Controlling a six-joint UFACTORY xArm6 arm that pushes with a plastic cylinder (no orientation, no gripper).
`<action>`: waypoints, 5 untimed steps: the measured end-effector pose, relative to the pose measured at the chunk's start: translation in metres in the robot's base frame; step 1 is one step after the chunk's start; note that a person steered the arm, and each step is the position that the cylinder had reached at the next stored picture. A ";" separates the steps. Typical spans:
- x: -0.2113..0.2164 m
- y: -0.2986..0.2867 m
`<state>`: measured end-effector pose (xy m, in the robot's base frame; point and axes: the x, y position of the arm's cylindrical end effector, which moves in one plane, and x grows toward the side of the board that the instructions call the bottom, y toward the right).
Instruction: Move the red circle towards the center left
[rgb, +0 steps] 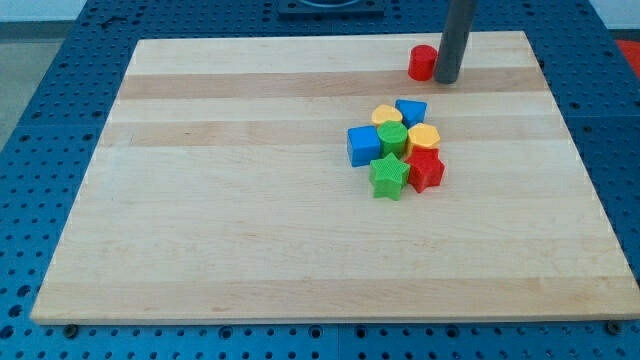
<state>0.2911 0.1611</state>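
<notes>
Red circle (423, 62) sits near the top edge of the wooden board (250, 200), right of centre. My tip (446, 80) stands against the circle's right side, touching or very nearly so. The rod is a plain dark shaft; it carries no fingers, so nothing is spread or pinched. Well below the circle lies a tight cluster of blocks: blue cube (363, 146), yellow block (387, 115), blue block (411, 111), green block (393, 137), second yellow block (424, 137), green star (388, 178), red star (425, 170). The board lies on a blue perforated table (40, 120).
</notes>
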 end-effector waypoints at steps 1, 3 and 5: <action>0.000 0.000; -0.017 0.052; -0.032 -0.018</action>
<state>0.2589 0.1429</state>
